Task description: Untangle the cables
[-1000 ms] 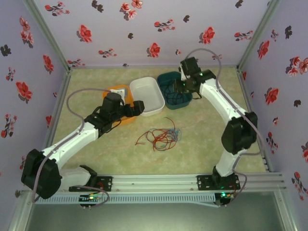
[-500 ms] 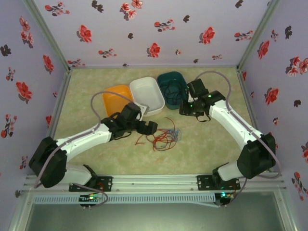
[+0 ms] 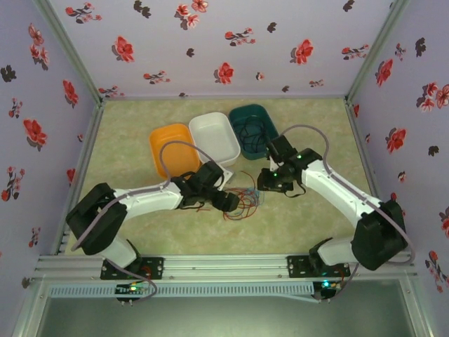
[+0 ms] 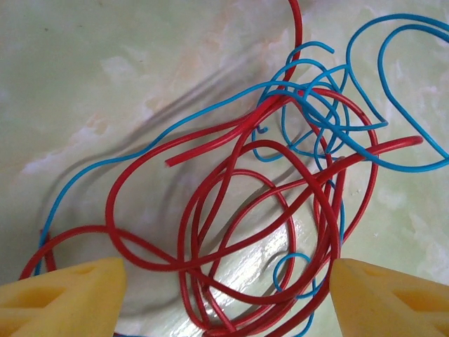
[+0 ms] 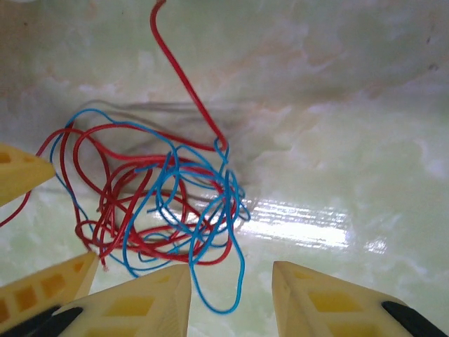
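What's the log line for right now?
left gripper: open, straddling cables | right gripper: open, at the tangle's edge | cables: red and blue, tangled on table, none gripped

Cables (image 3: 245, 200): thin red and blue wires, looped in one tangle, laid flat between the left gripper's (image 4: 228, 284) fingertips.

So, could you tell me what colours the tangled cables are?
Red and blue; the cables show clearest in the left wrist view.
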Tool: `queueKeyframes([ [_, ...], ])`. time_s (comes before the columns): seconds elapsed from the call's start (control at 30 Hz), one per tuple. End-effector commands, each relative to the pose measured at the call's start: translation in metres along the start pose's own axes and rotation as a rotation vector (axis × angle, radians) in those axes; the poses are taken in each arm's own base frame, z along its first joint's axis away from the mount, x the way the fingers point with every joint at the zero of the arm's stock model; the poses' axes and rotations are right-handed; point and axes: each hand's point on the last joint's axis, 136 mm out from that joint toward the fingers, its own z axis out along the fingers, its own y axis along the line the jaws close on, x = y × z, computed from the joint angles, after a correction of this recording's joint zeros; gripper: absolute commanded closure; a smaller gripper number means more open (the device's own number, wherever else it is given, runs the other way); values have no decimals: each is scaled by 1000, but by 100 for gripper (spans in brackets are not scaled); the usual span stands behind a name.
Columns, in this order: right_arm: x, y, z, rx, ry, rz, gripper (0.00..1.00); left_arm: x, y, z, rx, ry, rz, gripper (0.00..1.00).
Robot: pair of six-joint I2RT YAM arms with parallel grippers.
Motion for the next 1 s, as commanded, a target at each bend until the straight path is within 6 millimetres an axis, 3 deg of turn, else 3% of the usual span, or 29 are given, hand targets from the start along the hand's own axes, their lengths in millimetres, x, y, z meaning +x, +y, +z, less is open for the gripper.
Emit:
queueKeyframes([
  [0.0, 8, 5, -2, -49, 1, 48, 65, -13, -13, 5, 47, -24, 26, 26],
  [0.27, 18, -1, 7, -55, 6, 72, 64, -17, -14, 10, 49, -25, 17, 30],
  [0.6, 3, 4, 30, -83, -31, 93, 66, -31, -22, 1, 71, -79, 40, 32],
  [0.77, -2, 2, 35, -68, -39, 100, 76, -58, -33, -2, 98, -162, 103, 22],
  [0.97, -4, 1, 34, -65, -45, 100, 89, -75, -36, 13, 107, -177, 151, 24],
])
